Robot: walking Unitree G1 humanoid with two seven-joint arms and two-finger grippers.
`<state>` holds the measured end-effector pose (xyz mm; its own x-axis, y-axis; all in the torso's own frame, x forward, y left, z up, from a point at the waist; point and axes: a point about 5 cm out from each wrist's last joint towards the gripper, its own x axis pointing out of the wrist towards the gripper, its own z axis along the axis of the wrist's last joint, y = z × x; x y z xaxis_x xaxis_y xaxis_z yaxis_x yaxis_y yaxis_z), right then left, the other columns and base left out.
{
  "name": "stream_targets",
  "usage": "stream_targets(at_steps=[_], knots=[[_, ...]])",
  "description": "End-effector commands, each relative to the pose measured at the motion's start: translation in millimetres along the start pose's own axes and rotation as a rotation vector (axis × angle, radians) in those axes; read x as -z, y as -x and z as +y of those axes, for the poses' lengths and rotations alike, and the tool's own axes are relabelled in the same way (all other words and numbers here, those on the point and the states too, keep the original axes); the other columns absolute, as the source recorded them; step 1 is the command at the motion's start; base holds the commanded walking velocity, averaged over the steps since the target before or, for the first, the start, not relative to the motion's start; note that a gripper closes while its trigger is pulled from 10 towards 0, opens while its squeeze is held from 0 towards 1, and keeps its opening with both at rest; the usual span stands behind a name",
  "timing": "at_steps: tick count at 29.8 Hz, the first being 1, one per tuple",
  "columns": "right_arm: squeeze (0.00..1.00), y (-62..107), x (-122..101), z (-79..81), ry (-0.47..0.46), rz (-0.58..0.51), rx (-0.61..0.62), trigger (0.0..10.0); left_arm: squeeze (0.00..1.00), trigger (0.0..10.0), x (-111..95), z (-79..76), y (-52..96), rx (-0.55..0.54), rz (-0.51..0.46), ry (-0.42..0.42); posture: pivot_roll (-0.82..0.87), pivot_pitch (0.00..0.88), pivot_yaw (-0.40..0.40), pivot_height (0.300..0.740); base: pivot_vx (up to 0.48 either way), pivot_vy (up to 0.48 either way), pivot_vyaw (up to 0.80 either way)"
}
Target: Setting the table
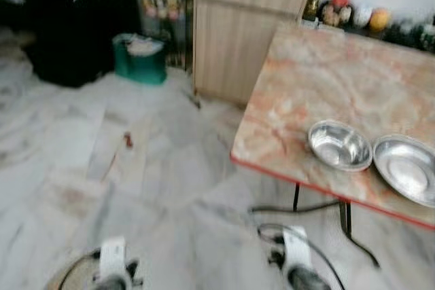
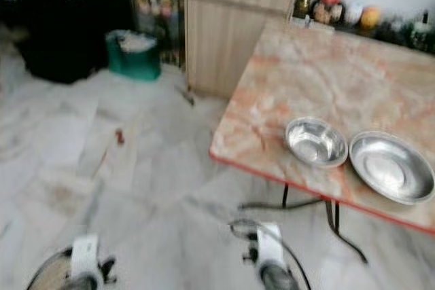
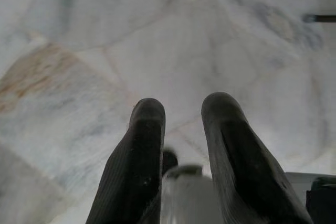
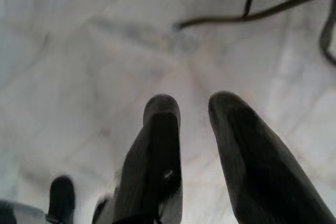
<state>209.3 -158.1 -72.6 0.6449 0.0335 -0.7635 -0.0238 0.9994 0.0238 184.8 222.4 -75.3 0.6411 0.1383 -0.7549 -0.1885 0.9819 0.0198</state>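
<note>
Bowl (image 1: 339,145) + plate (image 1: 406,168) sitting at table (image 1: 306,79) edge, easy reach | both end effectors (image 3: 181,116) (image 4: 194,114) hanging over floor, slightly parted, carrying nothing | prob approaching.

A shiny metal bowl and plate sit on a glossy marble-look table (image 1: 319,79) over polished stone floor (image 1: 102,154).

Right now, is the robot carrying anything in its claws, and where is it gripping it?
Nothing is held. The left gripper and right gripper both hang open over the marble floor, nothing between their fingers.
</note>
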Motion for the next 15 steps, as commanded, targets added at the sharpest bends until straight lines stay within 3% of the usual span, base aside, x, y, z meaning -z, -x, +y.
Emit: stream_targets(at_steps=[1,12,15], knots=[[0.00,1.0,6.7,3.7,-0.007,0.019,-0.007,10.0,0.00,10.0,3.4,1.7,0.7,-0.006,0.018,0.005,0.06,0.000,-0.082,0.740,0.000,0.000,-0.79],[0.00,1.6,7.6,5.6,-0.033,-0.004,0.005,10.0,0.00,10.0,-4.5,1.9,-1.1,0.010,0.002,-0.030,0.06,0.000,-0.070,0.740,0.000,0.000,-0.78],[0.00,1.9,6.3,5.5,-0.031,-0.028,0.003,10.0,0.00,10.0,-5.6,0.1,-1.5,0.017,-0.001,-0.032,0.06,0.000,-0.073,0.740,0.000,0.000,0.00]])
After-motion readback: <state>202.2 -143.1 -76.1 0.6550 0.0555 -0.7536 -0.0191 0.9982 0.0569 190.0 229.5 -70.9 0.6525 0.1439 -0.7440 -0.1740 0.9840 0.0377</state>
